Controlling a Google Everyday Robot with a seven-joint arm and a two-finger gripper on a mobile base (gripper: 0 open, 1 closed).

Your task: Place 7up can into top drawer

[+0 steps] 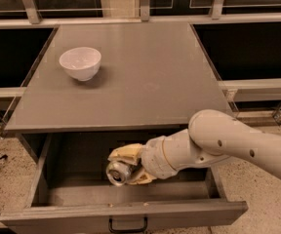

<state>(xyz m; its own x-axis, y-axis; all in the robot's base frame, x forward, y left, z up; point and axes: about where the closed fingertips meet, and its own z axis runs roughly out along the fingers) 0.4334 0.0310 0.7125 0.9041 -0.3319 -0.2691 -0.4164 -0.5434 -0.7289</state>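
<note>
The top drawer (pixel 121 213) of the grey cabinet is pulled open, with its dark handle at the bottom edge. My gripper (pixel 122 167) reaches in from the right and is inside the open drawer, above its floor. Its yellowish fingers (pixel 126 154) are shut on the 7up can (pixel 118 172), a silvery can held on its side with its round end facing the camera. The can is held just above the drawer floor; whether it touches the floor I cannot tell.
A white bowl (pixel 80 62) stands on the flat grey tabletop (pixel 145 77) at the back left. My white arm (pixel 228 145) crosses the drawer's right side. A railing runs behind the table. Speckled floor lies on both sides of the cabinet.
</note>
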